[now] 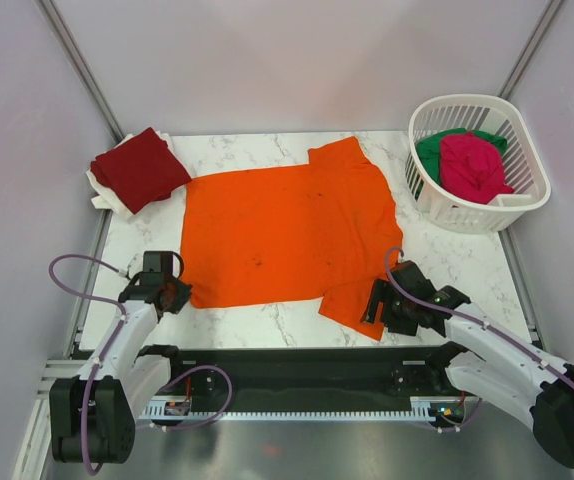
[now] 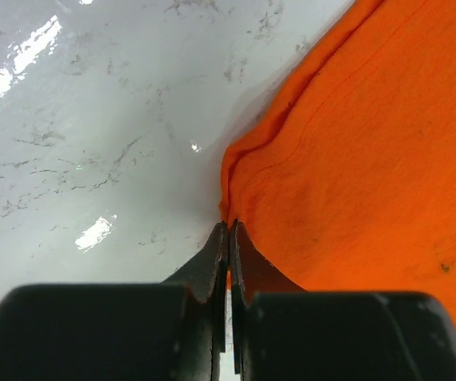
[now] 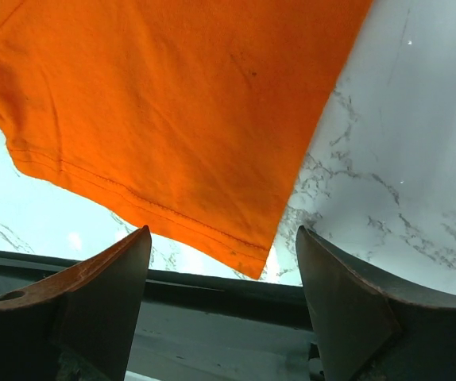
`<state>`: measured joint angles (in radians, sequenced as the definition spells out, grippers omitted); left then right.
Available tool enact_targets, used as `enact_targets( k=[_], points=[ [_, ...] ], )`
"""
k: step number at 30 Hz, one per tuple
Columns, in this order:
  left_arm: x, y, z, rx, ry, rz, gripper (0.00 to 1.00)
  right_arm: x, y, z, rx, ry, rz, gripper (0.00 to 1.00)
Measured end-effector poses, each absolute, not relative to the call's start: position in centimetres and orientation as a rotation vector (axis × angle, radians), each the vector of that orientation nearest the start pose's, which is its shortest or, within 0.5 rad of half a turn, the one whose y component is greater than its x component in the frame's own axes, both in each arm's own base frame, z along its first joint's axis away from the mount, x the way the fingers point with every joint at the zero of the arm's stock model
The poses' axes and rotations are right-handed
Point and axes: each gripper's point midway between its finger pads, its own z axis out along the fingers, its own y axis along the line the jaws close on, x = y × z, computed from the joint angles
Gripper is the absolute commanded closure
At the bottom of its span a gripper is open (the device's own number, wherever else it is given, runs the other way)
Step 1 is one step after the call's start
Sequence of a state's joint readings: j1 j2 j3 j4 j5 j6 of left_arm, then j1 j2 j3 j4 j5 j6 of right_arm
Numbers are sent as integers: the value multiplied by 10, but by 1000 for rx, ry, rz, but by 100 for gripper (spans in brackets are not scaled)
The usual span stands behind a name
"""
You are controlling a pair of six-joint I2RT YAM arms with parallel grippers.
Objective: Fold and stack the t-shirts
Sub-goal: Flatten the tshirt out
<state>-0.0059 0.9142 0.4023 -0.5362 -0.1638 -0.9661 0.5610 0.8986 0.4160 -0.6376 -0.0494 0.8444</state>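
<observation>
A bright orange t-shirt (image 1: 287,232) lies spread flat on the marble table. My left gripper (image 1: 175,295) is at its near left corner, shut on the hem edge; the left wrist view shows orange cloth (image 2: 355,159) pinched between the closed jaws of the gripper (image 2: 229,226). My right gripper (image 1: 375,300) is open at the near right sleeve; in the right wrist view the sleeve corner (image 3: 212,159) lies between the spread fingers of the gripper (image 3: 222,232), untouched. A dark red t-shirt (image 1: 140,166) lies folded at the far left. A magenta-pink t-shirt (image 1: 472,165) and a green t-shirt (image 1: 432,150) lie bunched in the basket.
A white lattice basket (image 1: 437,200) stands at the far right. White cloth (image 1: 107,197) shows under the dark red shirt. The table's near edge and black rail (image 1: 287,365) run just behind both grippers. Grey walls enclose the table.
</observation>
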Motion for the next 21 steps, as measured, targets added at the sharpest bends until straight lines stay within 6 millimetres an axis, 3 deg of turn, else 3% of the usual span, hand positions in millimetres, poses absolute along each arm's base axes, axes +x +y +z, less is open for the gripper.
enact_targets(
  k=[3, 6, 9, 10, 12, 13, 21],
  points=[
    [208, -8, 24, -1249, 2283, -147, 98, 134, 133, 24, 393, 2762, 476, 23],
    [209, -8, 25, -1245, 2281, -151, 98, 136, 139, 21, 390, 2760, 498, 36],
    [210, -8, 25, -1242, 2279, -153, 98, 136, 148, 19, 378, 2764, 536, 58],
    [210, -8, 25, -1242, 2279, -153, 98, 137, 149, 18, 376, 2762, 539, 71],
    [210, -8, 25, -1240, 2280, -153, 98, 135, 150, 16, 367, 2764, 542, 82],
    [210, -8, 25, -1240, 2280, -153, 98, 133, 149, 14, 361, 2769, 537, 98],
    [211, -14, 28, -1229, 2288, -202, 98, 134, 143, 23, 347, 2741, 492, 100]
  ],
)
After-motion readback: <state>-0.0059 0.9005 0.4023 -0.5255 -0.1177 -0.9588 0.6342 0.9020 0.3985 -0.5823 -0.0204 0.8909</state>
